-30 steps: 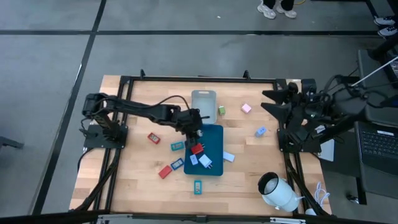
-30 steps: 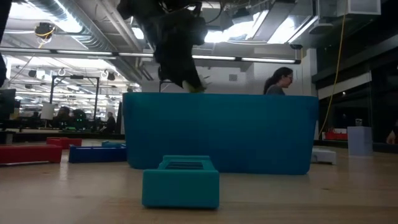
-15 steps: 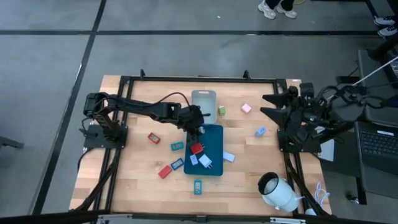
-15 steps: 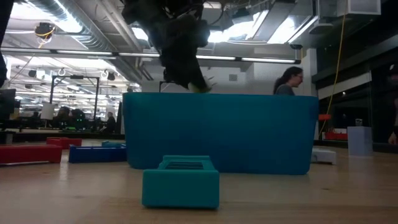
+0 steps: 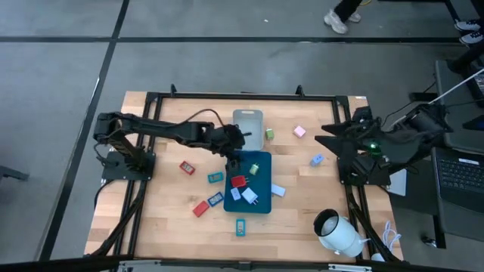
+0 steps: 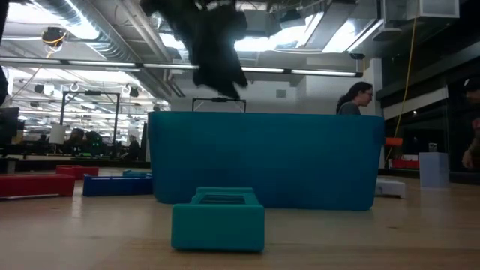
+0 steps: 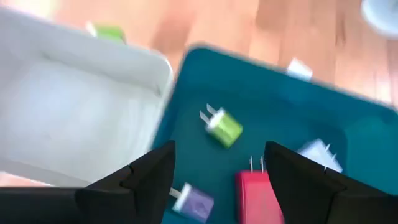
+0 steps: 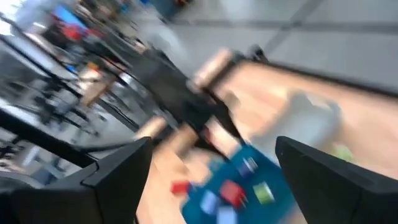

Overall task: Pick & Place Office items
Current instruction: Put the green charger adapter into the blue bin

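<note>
the left pincer hangs over the far-left corner of the dark-teal tray, its jaws parted with nothing between them. in the left wrist view a green plug cube lies loose on the tray floor just ahead of the fingers, prongs pointing away from them, beside a red block and a pale purple cube. left of the tray on the wooden counter lie the nearest loose office items: a red piece, a teal flat, a blue flat and a red flat. these lie to the left of and nearer the left arm's base than the pincer, so this arm looks better placed for them. the items read as small hard plastic blocks, smooth and boxy. the grey tray sits touching the teal one's far edge. further right, a pink cube and a light blue one sit closer to the right pincer, which waits wide open by the counter's right edge.
</note>
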